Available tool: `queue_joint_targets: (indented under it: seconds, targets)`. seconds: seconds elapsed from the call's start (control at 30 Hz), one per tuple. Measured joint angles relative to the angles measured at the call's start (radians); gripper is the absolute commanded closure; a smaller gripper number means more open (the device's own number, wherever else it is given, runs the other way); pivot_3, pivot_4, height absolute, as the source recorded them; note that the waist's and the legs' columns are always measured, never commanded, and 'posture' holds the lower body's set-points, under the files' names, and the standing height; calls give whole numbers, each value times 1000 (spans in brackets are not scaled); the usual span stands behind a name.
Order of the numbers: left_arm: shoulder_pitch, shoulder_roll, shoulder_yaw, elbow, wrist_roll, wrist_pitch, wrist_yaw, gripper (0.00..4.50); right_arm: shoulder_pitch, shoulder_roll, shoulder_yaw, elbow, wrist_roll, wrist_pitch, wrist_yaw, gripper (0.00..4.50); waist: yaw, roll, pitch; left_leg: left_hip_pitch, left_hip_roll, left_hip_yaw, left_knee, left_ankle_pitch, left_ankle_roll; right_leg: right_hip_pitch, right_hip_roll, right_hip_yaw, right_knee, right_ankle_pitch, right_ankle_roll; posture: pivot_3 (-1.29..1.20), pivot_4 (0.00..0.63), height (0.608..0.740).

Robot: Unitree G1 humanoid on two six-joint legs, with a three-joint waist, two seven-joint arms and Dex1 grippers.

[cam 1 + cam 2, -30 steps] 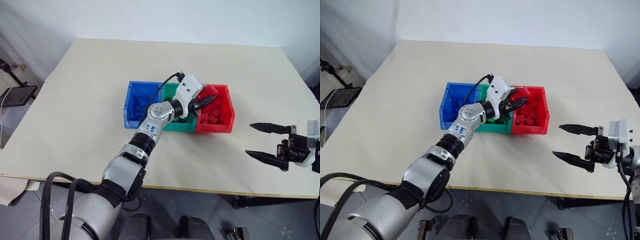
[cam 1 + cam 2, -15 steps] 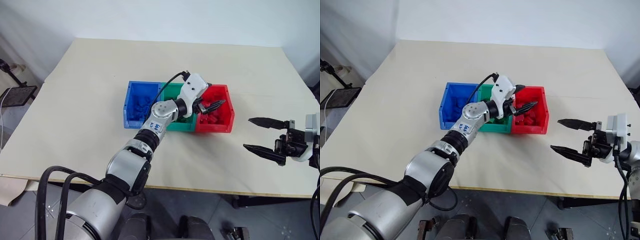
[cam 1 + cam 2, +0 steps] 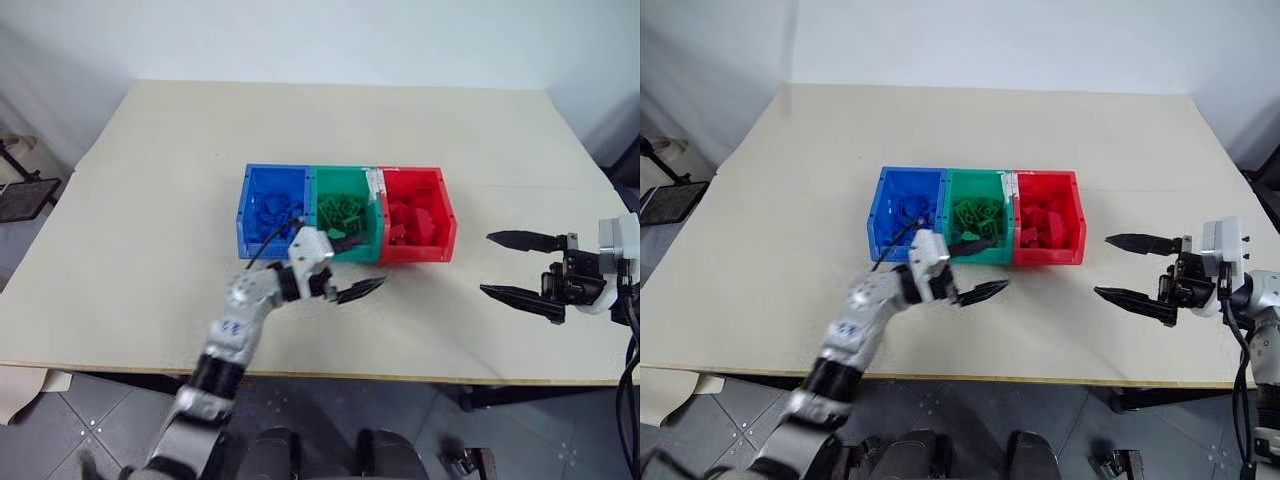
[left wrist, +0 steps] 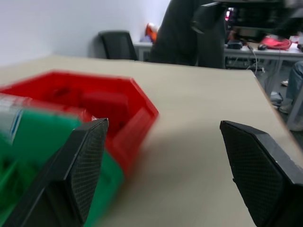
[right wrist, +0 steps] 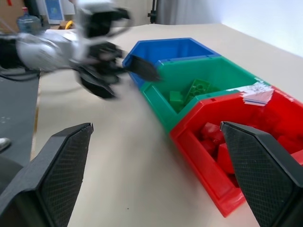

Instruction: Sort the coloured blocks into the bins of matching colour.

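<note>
Three joined bins stand mid-table: the blue bin [image 3: 243, 215], the green bin [image 3: 345, 170] and the red bin [image 3: 415, 251]. Blue blocks [image 3: 268, 214], green blocks [image 3: 340, 210] and red blocks [image 3: 412, 220] lie in the bins of their own colour. My left gripper [image 3: 998, 262] hovers just in front of the green bin, open, and the left wrist view shows nothing between its fingers [image 4: 87, 165]. Out to the right of the red bin, my right gripper [image 3: 486, 263] points toward the bins, wide open and empty.
Bare beige tabletop [image 3: 150, 180] surrounds the bins on all sides. The table's front edge [image 3: 400, 375] runs close below both grippers. A white label [image 5: 255, 90] is stuck on the rim between the green and red bins.
My left gripper opened wider over the red bin, then drew back to the table in front of the green bin. The right gripper has barely moved.
</note>
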Motion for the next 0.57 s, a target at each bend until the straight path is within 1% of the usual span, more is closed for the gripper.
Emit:
queue_joint_targets:
  seconds: [0.1, 0.17, 0.3, 0.37, 0.43, 0.57]
  targets:
    - [115, 103, 58, -187, -64, 99, -3, 489, -35, -3, 19, 17, -13, 0, 25, 0, 4, 1, 0, 0, -1, -3, 1, 0, 0, 2, -1, 1, -1, 0, 0, 0, 150, 740]
    - [203, 183, 130, -252, -103, 113, -16, 489, -54, -17, 33, 49, -27, -4, 45, 0, 3, 1, 0, 0, -1, -4, 0, -1, 0, 2, -3, 1, -2, 0, 0, 0, 150, 740]
    - [336, 322, 314, -237, -147, 58, -64, 489, -116, -29, 76, 158, -69, -27, 61, 0, 0, 1, 0, 0, 0, -3, 0, -1, 0, 2, -3, 0, -3, 0, -1, 0, 150, 740]
    - [342, 369, 380, -201, -152, 35, -81, 489, -145, -29, 99, 194, -81, -39, 63, 0, 2, 1, 0, 0, -1, -4, 0, -1, 0, 2, -2, 0, -3, 0, -1, 0, 150, 740]
    - [337, 392, 417, -174, -156, 14, -85, 489, -165, -29, 122, 214, -86, -52, 64, 0, 3, 1, -1, 0, -2, -4, 0, -1, 0, 2, -2, 0, -2, 0, -1, 0, 150, 740]
    - [333, 395, 424, -149, -161, -11, -89, 489, -192, -29, 162, 245, -90, -71, 66, 0, 1, 1, -1, 0, -2, -4, -1, -1, 1, 2, -2, -1, -1, 0, -1, 0, 150, 740]
